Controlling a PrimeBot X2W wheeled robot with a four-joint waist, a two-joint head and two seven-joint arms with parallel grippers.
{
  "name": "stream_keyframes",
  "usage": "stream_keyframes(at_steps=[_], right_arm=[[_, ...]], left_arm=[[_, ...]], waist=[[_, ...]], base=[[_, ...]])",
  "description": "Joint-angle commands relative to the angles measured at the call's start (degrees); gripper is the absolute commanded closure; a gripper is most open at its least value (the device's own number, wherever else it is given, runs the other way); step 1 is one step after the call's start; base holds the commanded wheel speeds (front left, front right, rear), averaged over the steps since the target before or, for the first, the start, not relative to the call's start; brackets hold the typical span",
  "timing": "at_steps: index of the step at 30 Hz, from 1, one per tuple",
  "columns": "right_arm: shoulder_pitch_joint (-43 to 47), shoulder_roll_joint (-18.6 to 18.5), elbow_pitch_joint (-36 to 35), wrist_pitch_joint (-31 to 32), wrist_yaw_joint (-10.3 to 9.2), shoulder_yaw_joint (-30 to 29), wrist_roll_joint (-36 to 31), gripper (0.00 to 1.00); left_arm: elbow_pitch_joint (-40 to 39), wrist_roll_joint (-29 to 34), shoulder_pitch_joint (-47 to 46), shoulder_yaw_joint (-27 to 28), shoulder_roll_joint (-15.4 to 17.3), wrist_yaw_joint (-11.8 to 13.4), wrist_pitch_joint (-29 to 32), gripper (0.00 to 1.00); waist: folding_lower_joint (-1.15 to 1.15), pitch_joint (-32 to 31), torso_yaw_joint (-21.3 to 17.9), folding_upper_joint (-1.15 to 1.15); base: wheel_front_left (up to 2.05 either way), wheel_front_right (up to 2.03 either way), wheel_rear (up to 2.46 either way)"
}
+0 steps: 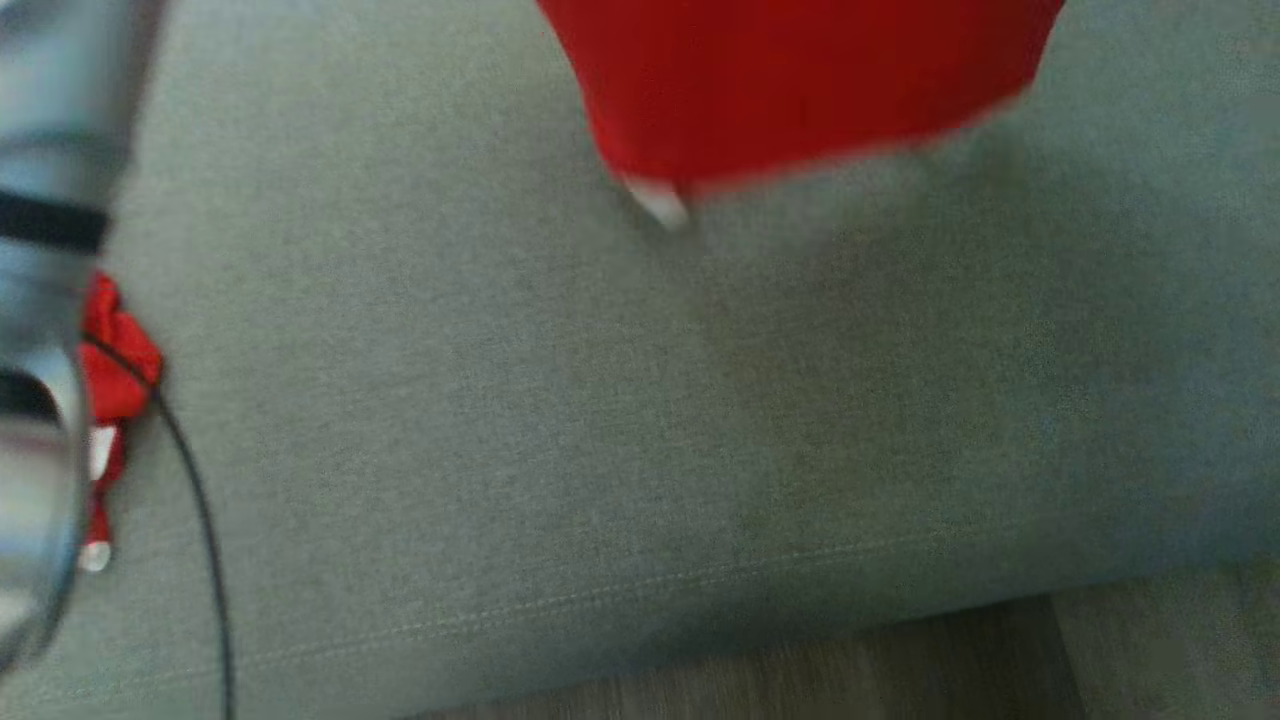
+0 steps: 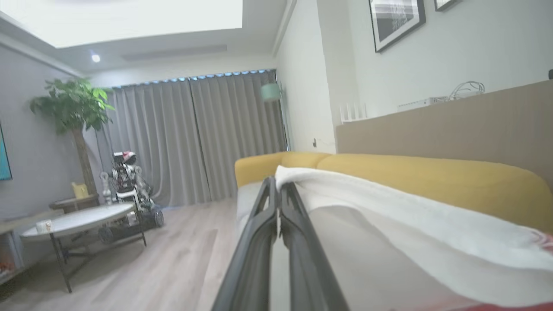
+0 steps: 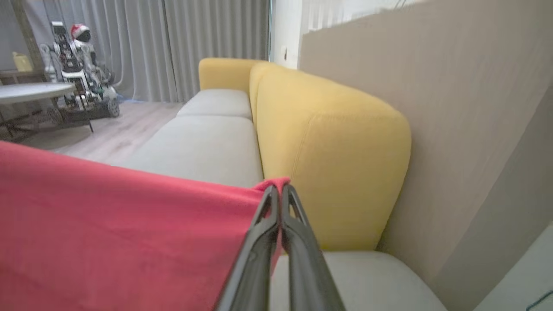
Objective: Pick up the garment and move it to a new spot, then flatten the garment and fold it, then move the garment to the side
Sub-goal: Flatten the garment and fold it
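The garment [image 1: 800, 90] is red with white trim and hangs blurred above the grey sofa seat [image 1: 600, 450] at the top of the head view. A separate piece of red cloth with white trim shows at the left edge beside my pale left forearm [image 1: 50, 300]. In the left wrist view, my left gripper [image 2: 278, 183] is shut on the garment's white band [image 2: 389, 207]. In the right wrist view, my right gripper [image 3: 280, 190] is shut on a corner of the garment's red cloth [image 3: 108, 216], which stretches away to the left.
The sofa has a yellow backrest [image 3: 328, 142] against a brown wall panel. Wooden floor [image 1: 900, 660] runs along the seat's front edge. Across the room stand a round coffee table [image 2: 77, 218], another wheeled robot [image 2: 127, 181] and a potted tree [image 2: 73, 108]. A black cable [image 1: 200, 520] hangs from my left arm.
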Motion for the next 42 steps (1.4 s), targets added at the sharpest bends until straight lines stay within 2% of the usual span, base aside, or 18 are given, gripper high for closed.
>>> stream_keyframes(at_steps=[1, 4, 9, 11, 16, 26, 32, 37, 42], right_arm=[[-5.0, 0.1, -3.3, -2.0, -0.01, 0.0, 0.3, 1.00], [-7.1, 0.1, -4.7, -4.4, -0.01, -0.6, 0.1, 1.00], [-11.8, -0.2, -10.5, -7.6, -0.01, -1.0, -1.8, 1.00], [-12.2, 0.0, -12.4, -7.8, -0.01, -0.8, -1.6, 1.00], [-10.2, 0.3, -13.7, -7.9, -0.01, 2.5, 0.8, 1.00], [2.7, -1.1, -9.4, -7.9, -0.01, 12.5, 11.4, 1.00], [14.2, -0.3, -7.2, -6.3, -0.01, 17.9, 20.2, 1.00], [26.6, -2.8, -8.9, -3.6, -0.01, 21.5, 25.9, 1.00], [40.4, -6.1, -13.5, -1.2, -0.01, 22.6, 30.5, 1.00]], left_arm=[[1.1, 2.8, -7.2, 1.4, 2.9, 1.0, -1.6, 1.00], [1.4, 6.0, -11.2, 1.2, 3.4, 2.5, -2.1, 1.00], [-10.3, 15.1, -17.9, 3.5, 5.2, 6.3, -2.1, 1.00], [-13.6, 16.6, -17.1, 4.6, 5.1, 5.9, -2.2, 1.00], [-15.6, 15.5, -10.9, 7.0, 3.7, 1.3, -2.2, 1.00], [-19.5, 10.2, 13.3, 12.6, 1.8, -8.7, -2.2, 1.00], [-24.3, 4.8, 32.9, 14.8, 1.1, -11.8, -2.1, 1.00], [-30.4, -0.3, 51.1, 14.9, 1.9, -10.9, 1.2, 1.00], [-38.6, -3.8, 67.9, 15.1, 2.8, -7.4, 4.0, 1.00]], waist=[[0.00, 1.9, -1.7, 0.00], [0.00, 2.7, -2.5, 0.00], [0.00, 7.9, -2.7, 0.00], [0.00, 9.7, -2.1, 0.00], [0.00, 13.4, 0.0, 0.00], [0.00, 7.9, 2.2, 0.00], [0.00, -0.1, 1.7, 0.00], [0.00, -6.1, 1.3, 0.00], [0.00, -10.1, 1.2, 0.00]], base=[[0.00, 0.00, 0.00], [0.00, 0.00, 0.00], [0.00, 0.00, 0.00], [0.00, 0.00, 0.00], [0.00, 0.00, 0.00], [0.00, 0.00, 0.00], [0.00, 0.00, 0.00], [0.00, 0.00, 0.00], [0.00, 0.00, 0.00]])
